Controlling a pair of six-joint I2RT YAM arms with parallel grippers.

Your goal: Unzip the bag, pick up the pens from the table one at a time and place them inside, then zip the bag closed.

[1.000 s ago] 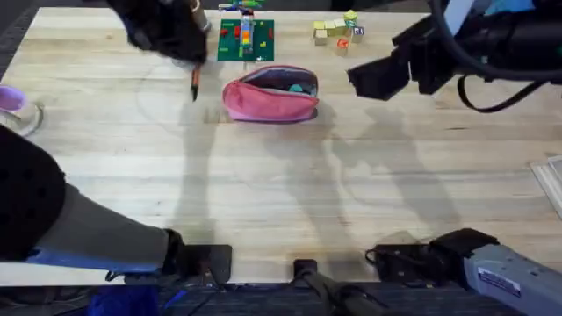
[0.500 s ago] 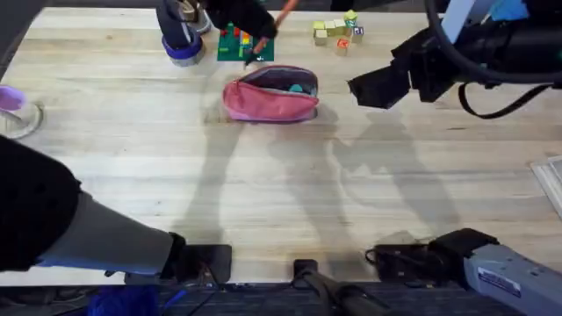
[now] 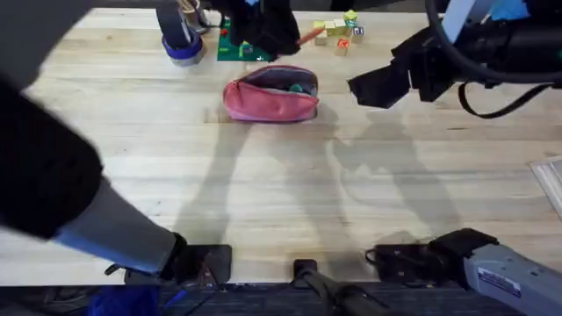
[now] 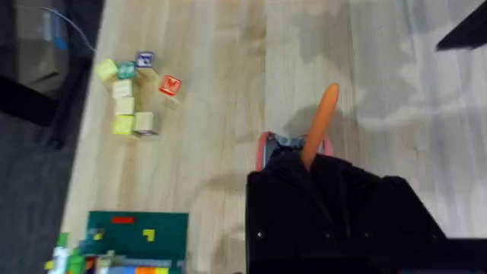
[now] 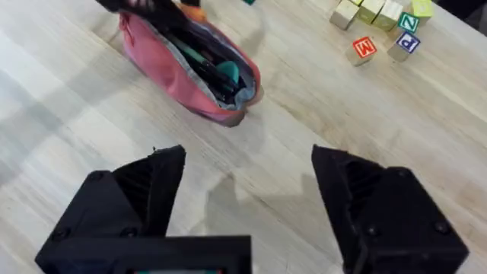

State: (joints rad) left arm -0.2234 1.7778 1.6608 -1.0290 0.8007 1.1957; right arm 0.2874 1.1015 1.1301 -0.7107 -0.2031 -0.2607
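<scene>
Orange pen [image 4: 319,122] in left tool [image 3: 279,39] lies level, pointing right.

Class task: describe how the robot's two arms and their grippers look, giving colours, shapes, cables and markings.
Both arms are black. The right gripper has two broad, blocky black fingers; black cables loop along its arm, and its grey base carries a label. The left arm shows a grey section near its base.

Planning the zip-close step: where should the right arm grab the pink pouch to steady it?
Probably the tapered end of the pouch that faces the right gripper, coming in low from that side. The fabric narrows there to a corner that open fingers can pinch. The top gapes with the green pen inside, and the left gripper holds the orange pen above it.
</scene>
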